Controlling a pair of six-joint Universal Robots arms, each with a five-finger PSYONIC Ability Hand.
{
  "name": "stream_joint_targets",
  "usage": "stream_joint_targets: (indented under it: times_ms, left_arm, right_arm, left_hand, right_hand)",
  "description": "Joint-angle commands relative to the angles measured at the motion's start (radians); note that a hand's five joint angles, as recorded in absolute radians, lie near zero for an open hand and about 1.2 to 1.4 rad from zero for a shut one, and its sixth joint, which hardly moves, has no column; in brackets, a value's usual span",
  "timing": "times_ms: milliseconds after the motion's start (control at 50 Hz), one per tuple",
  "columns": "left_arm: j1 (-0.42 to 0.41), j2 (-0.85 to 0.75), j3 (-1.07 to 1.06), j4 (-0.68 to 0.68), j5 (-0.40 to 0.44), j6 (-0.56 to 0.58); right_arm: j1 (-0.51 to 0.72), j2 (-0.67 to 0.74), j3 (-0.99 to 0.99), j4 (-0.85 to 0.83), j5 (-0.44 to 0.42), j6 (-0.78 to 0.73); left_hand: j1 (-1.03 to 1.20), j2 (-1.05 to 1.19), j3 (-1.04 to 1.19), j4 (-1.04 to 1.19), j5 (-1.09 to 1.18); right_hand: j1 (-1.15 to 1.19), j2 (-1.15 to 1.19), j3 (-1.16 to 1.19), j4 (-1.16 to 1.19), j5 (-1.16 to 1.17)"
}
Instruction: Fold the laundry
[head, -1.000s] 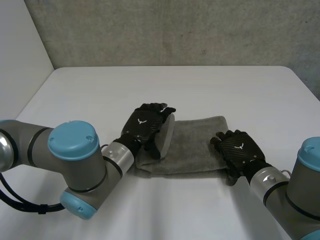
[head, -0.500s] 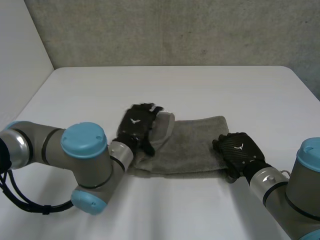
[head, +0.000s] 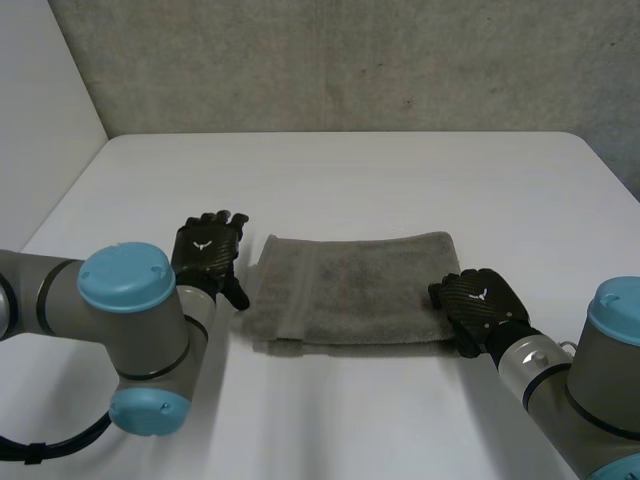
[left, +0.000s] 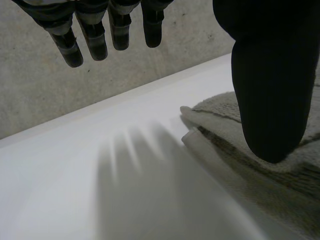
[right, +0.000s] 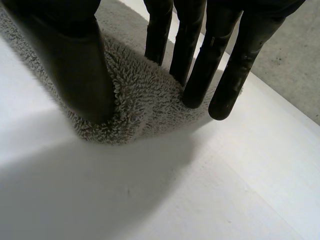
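Head view: right hand (head: 478, 305) rests on towel (head: 350, 285) corner.

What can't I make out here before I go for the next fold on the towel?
- Head view: the right end of the towel lies under the right hand, so that edge and its near corner are hidden.
- Head view: the towel's top face covers the layers beneath, so their number is unclear.
- Left wrist view: the thumb of the left hand hides part of the towel, and the picture edge cuts off the rest.
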Motion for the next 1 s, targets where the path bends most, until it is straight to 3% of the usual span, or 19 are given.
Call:
stream_joint_targets:
  times_ms: [20, 60, 120, 240, 400, 460, 600, 760, 820, 840, 860, 900, 920, 940, 960, 980, 1000]
  left_arm:
    - [-0.014, 0.041, -0.040, 0.000, 0.002, -0.002]
    - [-0.021, 0.053, -0.055, 0.000, 0.002, -0.003]
    - [-0.031, 0.063, -0.063, 0.000, 0.003, -0.003]
    - [-0.035, 0.080, -0.063, 0.000, 0.003, -0.005]
    - [-0.025, 0.156, -0.058, 0.002, 0.006, -0.008]
    - [-0.021, 0.193, -0.053, 0.002, 0.008, -0.008]
    - [-0.017, 0.262, -0.063, 0.013, 0.008, -0.010]
    - [0.003, 0.268, -0.075, 0.014, 0.008, -0.010]
    - [0.006, 0.258, -0.078, 0.014, 0.008, -0.010]
    - [0.006, 0.258, -0.078, 0.014, 0.008, -0.010]
    - [0.006, 0.258, -0.078, 0.014, 0.008, -0.010]
    - [0.006, 0.253, -0.080, 0.014, 0.008, -0.010]
    - [0.006, 0.253, -0.080, 0.014, 0.008, -0.010]
    - [0.006, 0.251, -0.080, 0.014, 0.008, -0.010]
    - [0.006, 0.250, -0.080, 0.014, 0.008, -0.010]
    - [0.006, 0.250, -0.080, 0.014, 0.008, -0.010]
    - [0.005, 0.248, -0.080, 0.014, 0.008, -0.010]
  right_arm:
    - [0.000, -0.001, -0.006, 0.001, 0.026, -0.002]
    - [-0.007, -0.005, -0.009, 0.001, 0.049, -0.007]
    - [-0.010, -0.008, -0.007, -0.002, 0.073, -0.031]
    - [-0.013, -0.011, -0.010, 0.001, 0.113, -0.096]
    - [0.004, -0.034, -0.076, 0.002, 0.172, -0.343]
    - [0.070, -0.033, -0.135, 0.001, 0.181, -0.435]
    - [0.386, 0.079, -0.338, -0.013, 0.172, -0.594]
    - [0.582, 0.278, -0.444, 0.005, 0.109, -0.668]
    - [0.602, 0.305, -0.446, 0.001, 0.104, -0.662]
    - [0.602, 0.300, -0.443, -0.002, 0.115, -0.657]
    - [0.602, 0.300, -0.443, -0.002, 0.115, -0.657]
    - [0.596, 0.262, -0.429, -0.005, 0.135, -0.631]
    - [0.596, 0.262, -0.429, -0.005, 0.135, -0.631]
    - [0.592, 0.228, -0.417, -0.005, 0.156, -0.595]
    - [0.592, 0.228, -0.417, -0.005, 0.156, -0.594]
    - [0.586, 0.188, -0.399, -0.005, 0.176, -0.543]
    - [0.570, 0.150, -0.382, -0.004, 0.188, -0.474]
  left_hand:
    - [0.018, 0.023, 0.023, 0.023, -0.014]
    - [0.015, 0.020, 0.020, 0.020, -0.017]
    - [0.013, 0.017, 0.017, 0.017, -0.020]
    - [0.007, 0.011, 0.011, 0.012, -0.026]
    - [0.001, 0.005, 0.005, 0.006, -0.032]
    - [0.001, 0.005, 0.005, 0.006, -0.032]
    - [0.001, 0.005, 0.005, 0.006, -0.032]
    - [0.001, 0.005, 0.005, 0.006, -0.032]
    - [0.001, 0.005, 0.005, 0.006, -0.032]
    - [0.001, 0.005, 0.005, 0.006, -0.032]
    - [0.001, 0.005, 0.005, 0.006, -0.032]
    - [0.001, 0.005, 0.005, 0.006, -0.032]
    - [0.001, 0.005, 0.005, 0.006, -0.032]
    - [0.001, 0.005, 0.005, 0.006, -0.032]
    - [0.001, 0.005, 0.005, 0.006, -0.032]
    - [0.001, 0.005, 0.005, 0.006, -0.032]
    - [0.001, 0.005, 0.005, 0.006, -0.032]
  right_hand:
    - [0.126, 0.150, 0.124, 0.125, 0.131]
    - [0.354, 0.378, 0.352, 0.353, 0.359]
    - [0.507, 0.530, 0.505, 0.505, 0.511]
    - [0.507, 0.531, 0.505, 0.506, 0.511]
    - [0.507, 0.531, 0.505, 0.506, 0.511]
    - [0.507, 0.531, 0.505, 0.506, 0.511]
    - [0.507, 0.531, 0.505, 0.506, 0.511]
    - [0.507, 0.531, 0.505, 0.506, 0.511]
    - [0.507, 0.531, 0.505, 0.506, 0.511]
    - [0.348, 0.372, 0.346, 0.347, 0.353]
    - [0.347, 0.370, 0.345, 0.345, 0.351]
    - [-0.305, -0.281, -0.307, -0.307, -0.301]
    - [-0.308, -0.284, -0.310, -0.309, -0.304]
    - [-0.532, -0.508, -0.534, -0.533, -0.527]
    - [-0.534, -0.510, -0.536, -0.536, -0.530]
    - [-0.697, -0.673, -0.699, -0.698, -0.693]
    - [-0.715, -0.691, -0.717, -0.716, -0.710]
